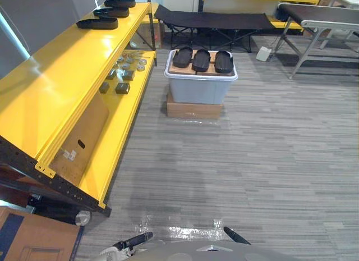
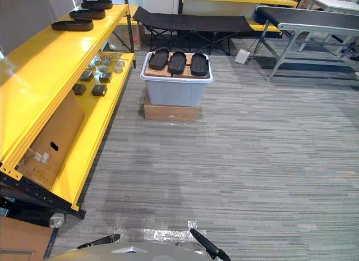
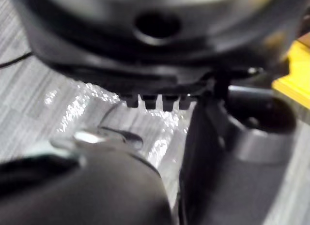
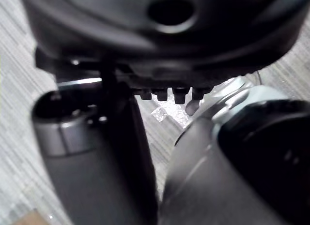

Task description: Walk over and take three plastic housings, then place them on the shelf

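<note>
Plastic housings (image 1: 201, 60): three black, elongated, shallow shells lie side by side, nearly touching, on a wooden board (image 1: 212, 71). The board rests on a grey bin (image 1: 199, 90), which stands on a flat cardboard box (image 1: 193, 110) on the floor, well ahead of the robot and just beside the far end of the yellow shelf (image 1: 61, 87).

Handling properties (estimated):
- Weight: probably light, since each shell looks thin and hollow.
- Stiffness: likely rigid moulded plastic that holds its shape under a moderate grip.
- Surface: smooth with a slight sheen, so it may slip under straight fingers.
- Fragility: low, though a thin rim could crack if dropped.

Recommended hold: take each housing across its narrow width, near the middle of its length, with the thumb on one long edge and the fingers on the other. Start with an outer one, as the gaps between neighbours are tight.

Destination: three similar black housings (image 1: 98, 23) already lie on the top deck of the shelf, at its far end. The near part of that deck offers bare surface.

Hand state: the left hand (image 3: 145, 65) and the right hand (image 4: 164, 55) hang low at the robot's sides. Each shows its fingers (image 3: 150, 103) in a row, extended and slightly apart, holding nothing.

Markings: no writing on the housings can be read. A carton (image 1: 84, 137) on the lower shelf level carries a small white label (image 1: 70, 154), too small to read.
</note>
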{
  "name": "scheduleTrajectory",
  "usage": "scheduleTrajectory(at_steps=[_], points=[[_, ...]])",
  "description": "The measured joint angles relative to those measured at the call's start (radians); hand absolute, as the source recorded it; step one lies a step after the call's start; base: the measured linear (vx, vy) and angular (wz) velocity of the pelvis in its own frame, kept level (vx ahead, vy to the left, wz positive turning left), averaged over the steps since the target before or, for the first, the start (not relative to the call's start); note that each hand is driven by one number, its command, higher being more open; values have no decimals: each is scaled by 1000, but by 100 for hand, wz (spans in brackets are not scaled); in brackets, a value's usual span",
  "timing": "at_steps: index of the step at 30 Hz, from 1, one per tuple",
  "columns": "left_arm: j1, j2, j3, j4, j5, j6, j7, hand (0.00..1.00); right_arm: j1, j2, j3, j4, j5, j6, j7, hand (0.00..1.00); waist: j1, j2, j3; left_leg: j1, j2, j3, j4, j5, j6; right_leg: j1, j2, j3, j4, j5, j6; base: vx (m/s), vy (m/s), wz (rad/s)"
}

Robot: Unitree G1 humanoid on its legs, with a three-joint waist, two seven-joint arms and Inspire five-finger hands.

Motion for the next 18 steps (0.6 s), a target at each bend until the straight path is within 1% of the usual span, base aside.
scheduleTrajectory(at_steps=[1,5,7,8,11,13,15,18], points=[[-24,-1,-9,-12,-4,0,0,100,-15,4,3,-16,-16,-25,2,100,1,-5,3,0,-4,-1,-14,10,-8,-5,-4,-2,-1,1,2,-22,11,8],[-61,-27,-74,-107,-17,-5,-16,100,-48,0,36,-140,-17,-108,2,100,0,-8,16,3,-13,-2,-52,35,-7,-14,-12,-9,-11,11,15,-34,24,5],[-64,-32,-103,-120,-21,-17,-43,100,-69,0,51,-165,-18,-130,4,100,-2,-13,19,5,-13,1,-58,39,-6,-14,-11,-8,-15,14,13,-19,6,-4],[-67,-33,-124,-120,-47,-17,-46,100,-80,0,56,-169,-18,-142,4,100,-3,-16,21,14,-13,3,-69,44,-5,-13,-10,-7,-15,14,13,-13,0,-3],[-64,-37,-151,-119,-52,-19,-67,100,-94,-2,79,-175,-18,-155,4,100,-3,-19,22,16,-13,5,-76,45,-6,-14,-10,-6,-16,14,13,0,0,0],[-60,-37,-162,-119,-45,-38,-67,100,-91,-2,87,-175,-15,-154,4,100,-2,-17,23,18,-14,8,-80,45,-6,-15,-10,-3,-17,14,13,4,5,-2],[-51,-37,-163,-120,-33,-90,-53,100,-79,-1,99,-175,8,-155,5,100,-3,-16,24,19,-14,9,-81,45,-7,-15,-10,-1,-17,14,13,4,5,-2],[-28,-37,-162,-159,-40,-130,-30,100,-57,7,98,-183,45,-158,-4,100,-3,-16,24,19,-14,9,-81,45,-7,-15,-10,-1,-17,14,13,0,0,0]])
